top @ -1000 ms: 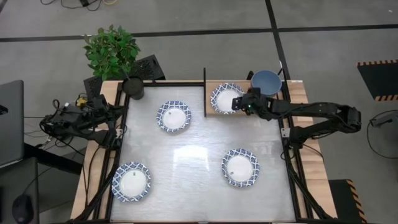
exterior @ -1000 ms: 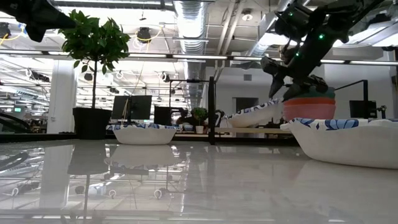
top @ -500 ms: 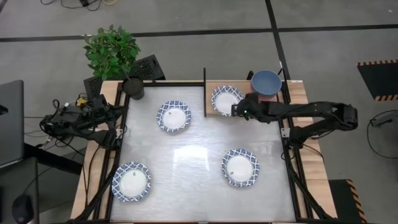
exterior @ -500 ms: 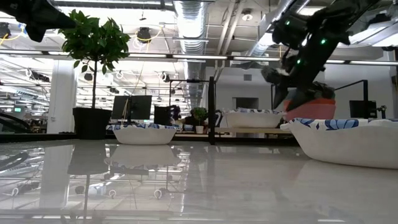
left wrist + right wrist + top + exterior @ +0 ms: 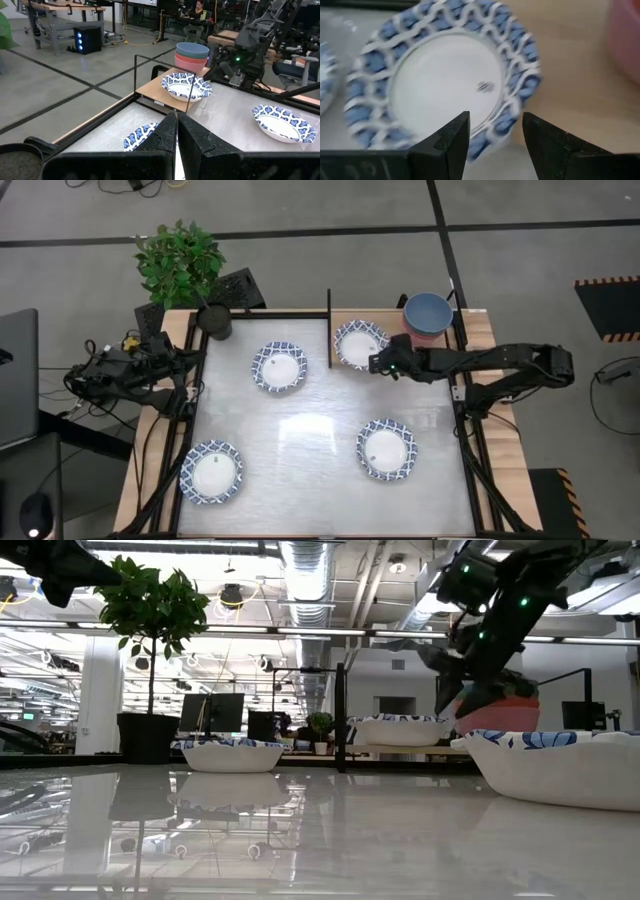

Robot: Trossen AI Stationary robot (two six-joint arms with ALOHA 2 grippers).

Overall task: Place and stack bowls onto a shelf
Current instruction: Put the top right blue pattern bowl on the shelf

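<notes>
Parted jaws of the right gripper (image 5: 374, 363) hover just off the rim of a white bowl with a blue patterned rim (image 5: 359, 344), which sits flat on the wooden shelf (image 5: 445, 352). Beside it on the shelf stands a stack of bowls (image 5: 428, 314), blue on top. Three more patterned bowls (image 5: 279, 367) (image 5: 386, 448) (image 5: 211, 471) rest on the white table (image 5: 300, 430). Left gripper (image 5: 176, 137), fingers together, waits at the table's left edge.
</notes>
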